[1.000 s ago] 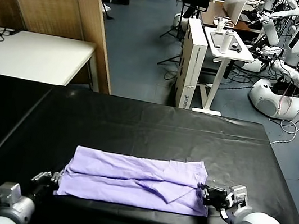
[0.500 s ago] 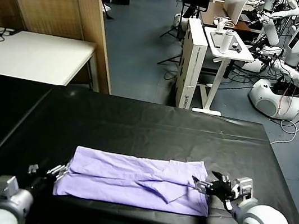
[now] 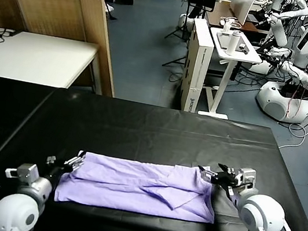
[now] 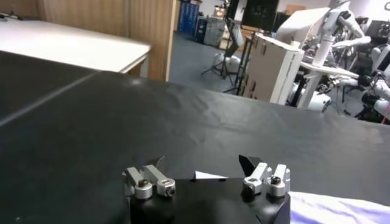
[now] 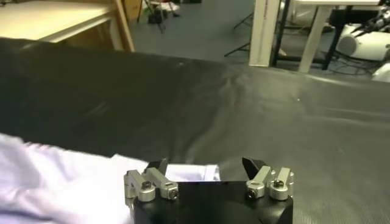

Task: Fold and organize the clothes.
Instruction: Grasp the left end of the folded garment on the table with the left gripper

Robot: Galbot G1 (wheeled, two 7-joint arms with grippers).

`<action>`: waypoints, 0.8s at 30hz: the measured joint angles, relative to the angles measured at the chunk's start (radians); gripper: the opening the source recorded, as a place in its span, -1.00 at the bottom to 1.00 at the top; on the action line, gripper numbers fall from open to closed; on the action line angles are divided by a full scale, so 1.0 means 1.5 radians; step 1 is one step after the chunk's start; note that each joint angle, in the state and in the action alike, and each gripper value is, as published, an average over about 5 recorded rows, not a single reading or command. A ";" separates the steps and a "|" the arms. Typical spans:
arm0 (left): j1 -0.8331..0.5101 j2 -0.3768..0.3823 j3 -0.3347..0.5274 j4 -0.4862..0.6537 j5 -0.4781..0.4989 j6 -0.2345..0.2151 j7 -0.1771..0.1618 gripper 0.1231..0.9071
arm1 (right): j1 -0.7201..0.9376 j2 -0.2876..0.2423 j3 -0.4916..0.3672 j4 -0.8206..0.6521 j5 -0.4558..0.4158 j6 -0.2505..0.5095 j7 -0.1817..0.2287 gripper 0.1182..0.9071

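On black table, folded lavender T-shirt lies flat. Left gripper and right gripper at its far corners, jaws apart, holding nothing.

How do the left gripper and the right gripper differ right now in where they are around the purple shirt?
The left gripper sits at the T-shirt's far left corner, the right gripper at its far right corner. In the wrist views, the left gripper faces mostly bare black table with just a sliver of cloth beside it, while the right gripper has a broad spread of cloth to one side. Both have open jaws holding nothing.
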 joint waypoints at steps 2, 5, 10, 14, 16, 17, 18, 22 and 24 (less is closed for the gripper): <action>-0.003 -0.001 0.003 0.006 0.002 -0.001 0.001 1.00 | -0.001 0.006 0.000 -0.005 -0.003 0.000 0.000 0.77; -0.006 -0.002 0.007 0.015 0.007 -0.003 0.006 1.00 | -0.001 0.012 0.001 -0.009 -0.005 0.000 -0.001 0.74; -0.010 -0.007 0.009 0.029 0.012 -0.005 0.010 1.00 | -0.001 0.018 0.003 -0.015 -0.008 0.001 -0.002 0.70; -0.018 -0.009 0.012 0.041 0.010 -0.006 0.012 1.00 | 0.000 0.022 0.004 -0.018 -0.009 0.001 -0.002 0.68; -0.023 -0.009 0.015 0.048 0.009 -0.006 0.014 0.98 | 0.000 0.023 0.004 -0.019 -0.011 0.001 -0.002 0.67; -0.025 -0.009 0.016 0.051 0.008 -0.007 0.016 0.96 | 0.000 0.024 0.004 -0.019 -0.011 0.001 -0.002 0.67; -0.027 -0.009 0.018 0.054 0.008 -0.007 0.016 0.94 | 0.000 0.024 0.004 -0.020 -0.012 0.001 -0.002 0.66; -0.037 -0.010 0.022 0.068 0.005 -0.007 0.018 0.85 | 0.000 0.025 0.005 -0.021 -0.013 0.001 -0.003 0.64; -0.040 -0.011 0.023 0.075 0.004 -0.007 0.018 0.80 | 0.001 0.025 0.005 -0.023 -0.013 0.002 -0.003 0.57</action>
